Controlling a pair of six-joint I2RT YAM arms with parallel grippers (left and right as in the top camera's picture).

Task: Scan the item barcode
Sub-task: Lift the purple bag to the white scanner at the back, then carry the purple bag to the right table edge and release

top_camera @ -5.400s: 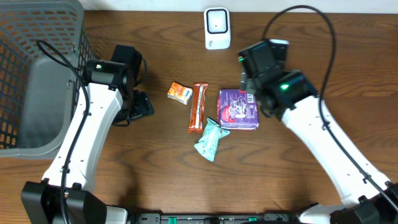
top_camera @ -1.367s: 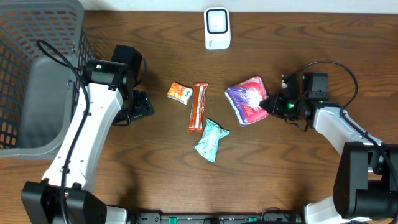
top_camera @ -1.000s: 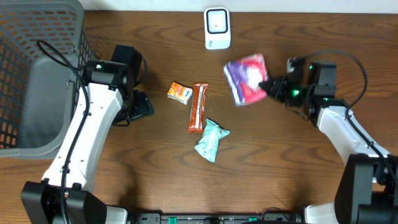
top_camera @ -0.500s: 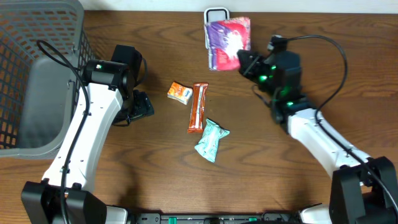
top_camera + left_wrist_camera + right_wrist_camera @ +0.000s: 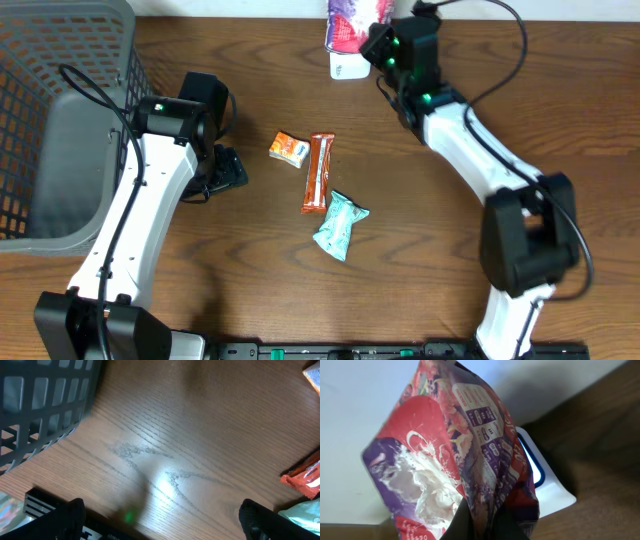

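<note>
Clenching the right end effector (image 5: 482,517) on one edge of the purple-and-red pouch (image 5: 447,455), jaws pinched tight on the foil. Having lifted that pouch off the counter (image 5: 450,250), away from the other snacks, and swung it to the far edge within the last moments. Now holding it just in front of the white scanner (image 5: 347,68), partly covering it in both views.

Judging this as the presenting step, nearly at the point of the task. Not showing any barcode in either view, though, so possibly needing a wrist turn to face the code toward the blue-rimmed window.

Keeping the left end effector (image 5: 226,170) released, jaws wide, well above bare wood beside the basket (image 5: 60,120), grasping nothing. Leaving the orange bar (image 5: 318,172), the small orange packet (image 5: 290,150) and the teal packet (image 5: 340,224) lying mid-counter.

Showing small white-print panels down the pouch's purple side in the right wrist view, too fine to read. Finding no legible brand name on the pouch, scanner or other packets.
</note>
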